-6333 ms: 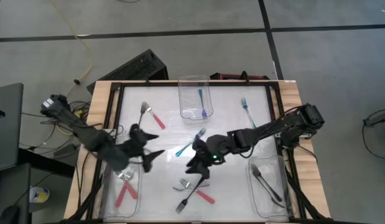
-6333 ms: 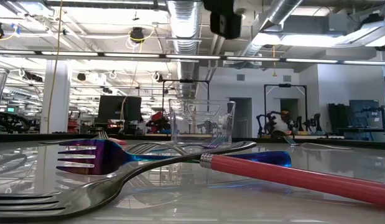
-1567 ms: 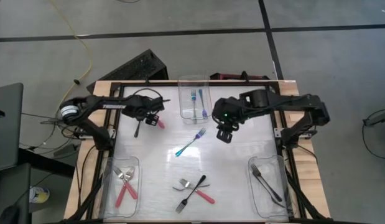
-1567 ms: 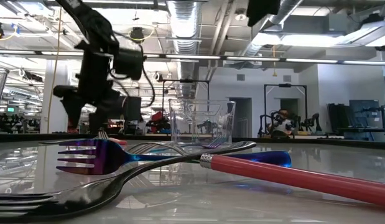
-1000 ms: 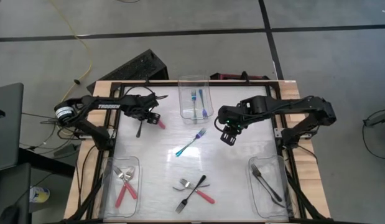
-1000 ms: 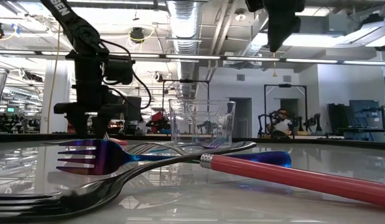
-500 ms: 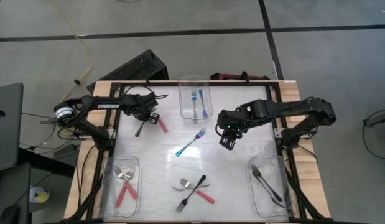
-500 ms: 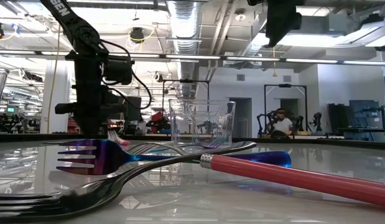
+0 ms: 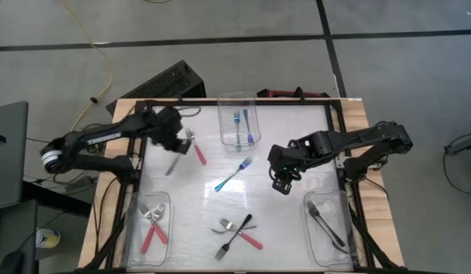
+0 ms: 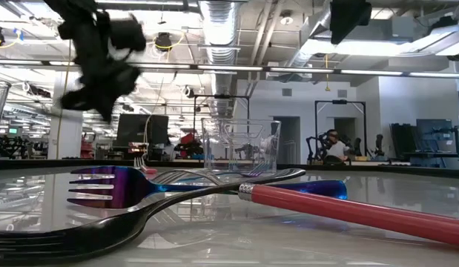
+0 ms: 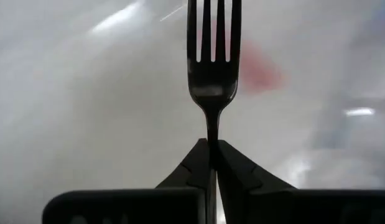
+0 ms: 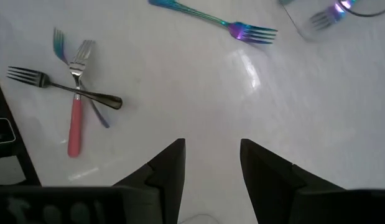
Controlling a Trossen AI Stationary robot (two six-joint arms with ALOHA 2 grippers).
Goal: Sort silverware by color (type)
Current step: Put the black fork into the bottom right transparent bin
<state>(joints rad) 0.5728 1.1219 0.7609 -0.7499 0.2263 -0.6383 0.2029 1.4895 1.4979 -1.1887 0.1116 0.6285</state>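
Since a moment ago, left tool [image 9: 176, 144] has lifted, clamped on a dark fork [image 11: 213, 68] jutting beyond its tips; pink-handled fork [image 9: 195, 148] seemingly lies beside it on the counter [image 9: 296, 221]. Right tool [image 9: 283, 181] hovers parted.

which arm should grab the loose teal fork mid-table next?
Right. The right gripper is open, empty and nearest the teal fork; the left gripper is shut on a dark fork.

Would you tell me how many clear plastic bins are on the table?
3: far bin at the far edge's middle, left bin in the near left corner, right bin in the near right corner.
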